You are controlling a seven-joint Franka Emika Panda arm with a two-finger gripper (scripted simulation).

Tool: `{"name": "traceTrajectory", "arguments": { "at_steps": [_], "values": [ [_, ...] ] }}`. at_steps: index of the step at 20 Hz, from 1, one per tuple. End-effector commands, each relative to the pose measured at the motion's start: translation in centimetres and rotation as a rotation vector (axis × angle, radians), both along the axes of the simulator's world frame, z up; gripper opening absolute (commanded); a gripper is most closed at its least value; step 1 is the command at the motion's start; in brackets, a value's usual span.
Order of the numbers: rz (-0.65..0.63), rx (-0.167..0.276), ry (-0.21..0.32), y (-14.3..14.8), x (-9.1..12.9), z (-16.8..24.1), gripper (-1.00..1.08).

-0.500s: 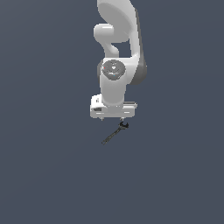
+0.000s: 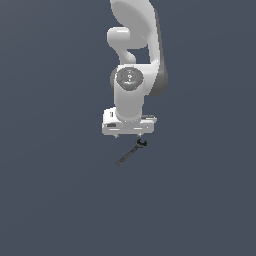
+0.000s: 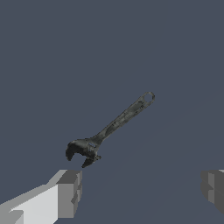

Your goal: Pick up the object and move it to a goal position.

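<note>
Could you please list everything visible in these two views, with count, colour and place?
wrench: one, dark grey-black, lying flat on the surface just below the claw in the exterior view, handle running diagonally, jawed head nearest the claw.
surface: one, plain dark blue-grey, filling the whole background in both views.
arm: one, white with dark grey joints, coming down from the top of the exterior view.
claw: one, white body with grey fingers, open wide, above the wrench and not touching it; the wrench head lies close to one finger rather than centred between them.
</note>
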State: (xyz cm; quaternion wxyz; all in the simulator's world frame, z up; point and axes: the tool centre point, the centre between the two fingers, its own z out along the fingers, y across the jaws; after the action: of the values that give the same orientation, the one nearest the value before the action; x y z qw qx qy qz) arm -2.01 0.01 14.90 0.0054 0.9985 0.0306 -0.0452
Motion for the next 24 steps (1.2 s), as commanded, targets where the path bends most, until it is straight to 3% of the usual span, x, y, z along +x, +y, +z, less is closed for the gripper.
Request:
{"name": "traceTrajectory", "arguments": {
  "at_steps": [1,13,24],
  "values": [
    [0.01,0.001,0.001,0.0,0.1,0.2,1.0],
    [-0.064,-0.001,-0.006,0.2,0.1,-0.6,1.0],
    [-0.303,-0.007,-0.027,0.8,0.1,-3.0,1.0]
  ]
}}
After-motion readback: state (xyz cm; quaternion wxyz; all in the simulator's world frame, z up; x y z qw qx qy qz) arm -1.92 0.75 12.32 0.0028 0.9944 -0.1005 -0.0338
